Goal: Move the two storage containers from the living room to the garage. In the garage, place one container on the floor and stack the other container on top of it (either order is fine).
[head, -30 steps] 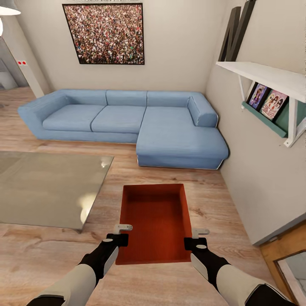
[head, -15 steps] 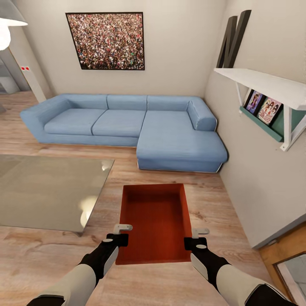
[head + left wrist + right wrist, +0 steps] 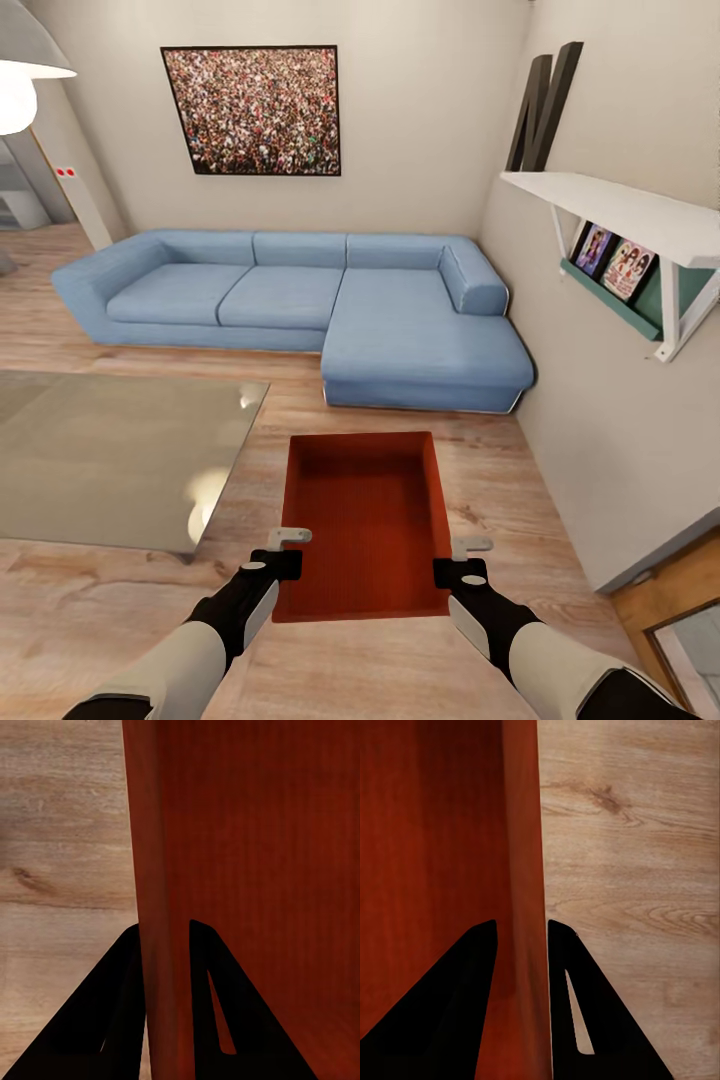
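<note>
One orange-red storage container (image 3: pixel 362 520) hangs in front of me over the light wood-plank floor of the living room, lidless, ribbed inside. My left gripper (image 3: pixel 284 552) is shut on its left wall, and the left wrist view has the two black fingers (image 3: pixel 214 1005) on either side of that wall (image 3: pixel 161 907). On the opposite wall my right gripper (image 3: pixel 452 562) is shut, its fingers (image 3: pixel 577 1012) pinching that thin wall (image 3: pixel 523 907).
A blue corner sofa (image 3: pixel 320 305) fills the far side under a framed crowd picture (image 3: pixel 252 110). A grey glass-topped coffee table stands at left. On the right wall hang a white shelf (image 3: pixel 625 215) and pictures; a wooden door edge (image 3: pixel 670 610) shows at lower right.
The whole view has shifted: sofa, picture and shelf now sit lower and look slightly smaller, so the camera has moved. The container and both grippers keep the same place in the picture.
</note>
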You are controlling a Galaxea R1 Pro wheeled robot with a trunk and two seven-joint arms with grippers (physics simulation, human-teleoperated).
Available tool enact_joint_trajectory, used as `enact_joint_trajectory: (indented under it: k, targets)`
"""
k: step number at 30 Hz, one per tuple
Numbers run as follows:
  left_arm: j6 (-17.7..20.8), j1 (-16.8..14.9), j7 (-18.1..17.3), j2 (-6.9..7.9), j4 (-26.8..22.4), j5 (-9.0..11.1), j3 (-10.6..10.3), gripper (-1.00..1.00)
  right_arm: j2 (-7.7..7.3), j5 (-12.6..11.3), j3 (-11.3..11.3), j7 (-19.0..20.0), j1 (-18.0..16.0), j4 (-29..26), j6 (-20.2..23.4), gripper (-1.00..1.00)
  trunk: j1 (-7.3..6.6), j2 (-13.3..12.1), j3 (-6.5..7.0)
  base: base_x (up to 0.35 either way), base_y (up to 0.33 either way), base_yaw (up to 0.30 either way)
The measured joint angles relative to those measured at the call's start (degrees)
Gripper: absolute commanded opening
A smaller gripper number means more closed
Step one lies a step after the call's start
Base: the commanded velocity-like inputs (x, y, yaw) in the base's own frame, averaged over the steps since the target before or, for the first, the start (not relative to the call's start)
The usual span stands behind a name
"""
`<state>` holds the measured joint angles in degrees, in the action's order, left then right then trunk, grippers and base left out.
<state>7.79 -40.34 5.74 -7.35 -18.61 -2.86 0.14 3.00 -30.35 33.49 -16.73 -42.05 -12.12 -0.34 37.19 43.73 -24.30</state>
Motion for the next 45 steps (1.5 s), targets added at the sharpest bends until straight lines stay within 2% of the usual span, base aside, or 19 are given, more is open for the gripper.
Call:
enact_joint_trajectory:
  k: [14, 31, 45]
  targets:
    - [-0.05, 0.01, 0.15, 0.00, 0.04, 0.29, -0.22, -1.00, -0.01, 0.15, -0.08, 0.02, 0.00, -0.02, 0.04, -1.00, 0.00, 0.00, 1.25, 0.000, 0.000, 0.000]
    - [-0.09, 0.01, 0.15, 0.00, 0.06, 0.31, -0.22, -1.00, -0.01, 0.17, -0.07, -0.01, 0.00, -0.03, 0.06, -1.00, 0.00, 0.00, 1.35, 0.000, 0.000, 0.002]
    - [-0.05, 0.02, 0.21, 0.01, 0.03, 0.42, -0.35, -1.00, 0.02, 0.12, -0.03, -0.07, -0.01, 0.00, 0.06, -1.00, 0.00, 0.00, 1.34, 0.000, 0.000, 0.261]
